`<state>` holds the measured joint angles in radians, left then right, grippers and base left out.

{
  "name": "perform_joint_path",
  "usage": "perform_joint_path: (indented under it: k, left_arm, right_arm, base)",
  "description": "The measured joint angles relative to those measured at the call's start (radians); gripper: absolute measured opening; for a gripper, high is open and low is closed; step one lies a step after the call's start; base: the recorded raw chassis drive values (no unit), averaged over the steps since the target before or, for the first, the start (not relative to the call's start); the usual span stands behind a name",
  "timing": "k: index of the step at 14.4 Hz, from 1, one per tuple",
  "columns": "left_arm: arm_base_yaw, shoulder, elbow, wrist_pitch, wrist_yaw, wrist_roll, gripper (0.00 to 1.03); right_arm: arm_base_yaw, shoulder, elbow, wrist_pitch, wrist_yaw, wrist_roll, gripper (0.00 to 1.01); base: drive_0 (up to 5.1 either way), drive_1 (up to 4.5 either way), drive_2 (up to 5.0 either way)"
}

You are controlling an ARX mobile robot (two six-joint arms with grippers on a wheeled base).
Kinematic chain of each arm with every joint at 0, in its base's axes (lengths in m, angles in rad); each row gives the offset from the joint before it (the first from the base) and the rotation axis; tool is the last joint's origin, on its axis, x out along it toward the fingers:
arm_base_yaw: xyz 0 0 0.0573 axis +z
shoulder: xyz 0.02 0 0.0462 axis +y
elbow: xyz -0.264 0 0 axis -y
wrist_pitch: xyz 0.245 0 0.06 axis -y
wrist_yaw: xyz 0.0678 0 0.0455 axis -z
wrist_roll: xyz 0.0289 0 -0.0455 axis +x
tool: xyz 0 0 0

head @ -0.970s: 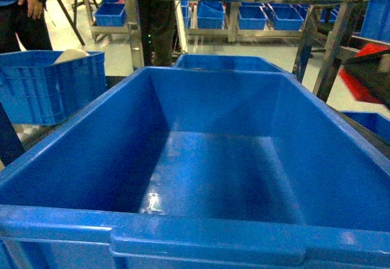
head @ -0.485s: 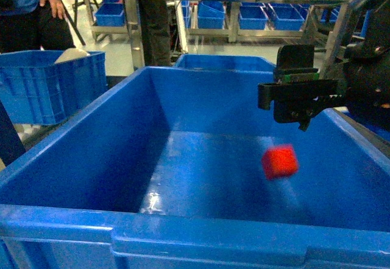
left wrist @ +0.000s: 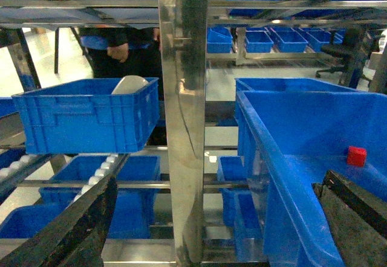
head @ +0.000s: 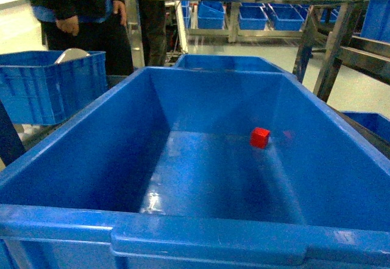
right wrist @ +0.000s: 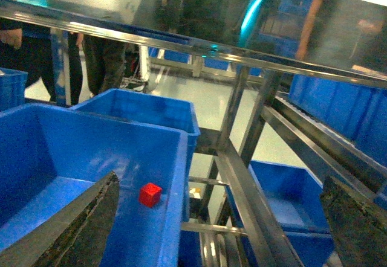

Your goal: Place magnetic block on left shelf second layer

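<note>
The red cube (head: pixel 260 137) was seen lying on the floor of the large blue tub (head: pixel 73 159), toward its far right corner and close beside the right wall, untouched by either gripper. The left gripper (left wrist: pixel 211 231) was held outside the tub's left wall, beside a steel upright (left wrist: pixel 184 98), jaws spread wide. The right gripper (right wrist: pixel 217 218) was held at the tub's right, jaws likewise wide and empty. A ribbed blue crate (head: pixel 49 86) was visible at left.

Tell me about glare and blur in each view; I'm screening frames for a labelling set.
Head view: a white glare patch on the blue tub floor; the red magnetic block is sharp, the person behind smeared. Left wrist view: reflections streak the steel upright. Right wrist view: bright glare along the top, background soft.
</note>
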<state>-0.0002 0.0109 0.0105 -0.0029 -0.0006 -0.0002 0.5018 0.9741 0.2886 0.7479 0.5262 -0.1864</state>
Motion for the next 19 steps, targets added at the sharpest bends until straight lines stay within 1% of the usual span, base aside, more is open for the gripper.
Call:
perform_joint_path:
  k: [3,4,5,6,7,8,10,11,12,13,14,16,17,18,19]
  left_arm:
    - [0.0,0.0,0.0,0.0,0.0,0.0,0.98]
    - [0.0,0.0,0.0,0.0,0.0,0.0,0.98]
    - [0.0,0.0,0.0,0.0,0.0,0.0,0.98]
    - [0.0,0.0,0.0,0.0,0.0,0.0,0.98]
    - [0.0,0.0,0.0,0.0,0.0,0.0,0.98]
    - [0.0,0.0,0.0,0.0,0.0,0.0,0.98]
    - [0.0,0.0,0.0,0.0,0.0,0.0,0.98]
    - [0.0,0.0,0.0,0.0,0.0,0.0,0.98]
    - [0.0,0.0,0.0,0.0,0.0,0.0,0.98]
    - [0.0,0.0,0.0,0.0,0.0,0.0,0.98]
    - [0.0,0.0,0.0,0.0,0.0,0.0,0.98]
    - [0.0,0.0,0.0,0.0,0.0,0.0,0.98]
    - [0.0,0.0,0.0,0.0,0.0,0.0,0.98]
    - [0.0,0.0,0.0,0.0,0.0,0.0,0.98]
    - [0.0,0.0,0.0,-0.001,0.0,0.0,0.98]
  right_arm:
    - [-0.076,-0.298,-0.06,-0.204,-0.003,0.0,0.98]
    - [-0.112,-0.391,-0.078,-0.272,-0.015,0.0,0.98]
    - [-0.142,-0.469,-0.087,-0.332,-0.041,0.001,0.98]
    - [-0.169,-0.529,-0.088,-0.392,-0.076,0.014,0.98]
    - [-0.177,-0.56,-0.088,-0.46,-0.118,0.045,0.98]
    - [-0.177,-0.557,-0.088,-0.465,-0.134,0.066,0.98]
    - [-0.177,-0.557,-0.088,-0.466,-0.137,0.08,0.98]
    - [-0.184,-0.56,-0.082,-0.496,-0.155,0.094,0.96]
    - [-0.196,-0.568,-0.076,-0.533,-0.183,0.104,0.93]
    - [-0.217,-0.58,-0.077,-0.562,-0.221,0.122,0.88]
    - [-0.224,-0.584,-0.078,-0.57,-0.227,0.125,0.86]
    - [-0.249,-0.601,-0.09,-0.576,-0.263,0.141,0.78]
    - [-0.267,-0.617,-0.1,-0.578,-0.281,0.15,0.73]
    - [-0.35,-0.688,-0.164,-0.591,-0.374,0.169,0.34]
    - [-0.512,-0.754,-0.205,-0.61,-0.509,0.174,0.02]
  base:
    - [0.0,0.0,0.0]
    - [0.0,0.0,0.0]
    - [0.0,0.0,0.0]
    - [0.0,0.0,0.0]
    - [0.0,0.0,0.0]
    - [0.0,0.0,0.0]
    - [0.0,0.0,0.0]
    - [0.0,0.0,0.0]
    - [0.0,0.0,0.0]
    - [0.0,0.0,0.0]
    - [0.0,0.0,0.0]
    - [0.0,0.0,0.0]
    - [0.0,0.0,0.0]
    - [0.0,0.0,0.0]
    - [0.0,0.0,0.0]
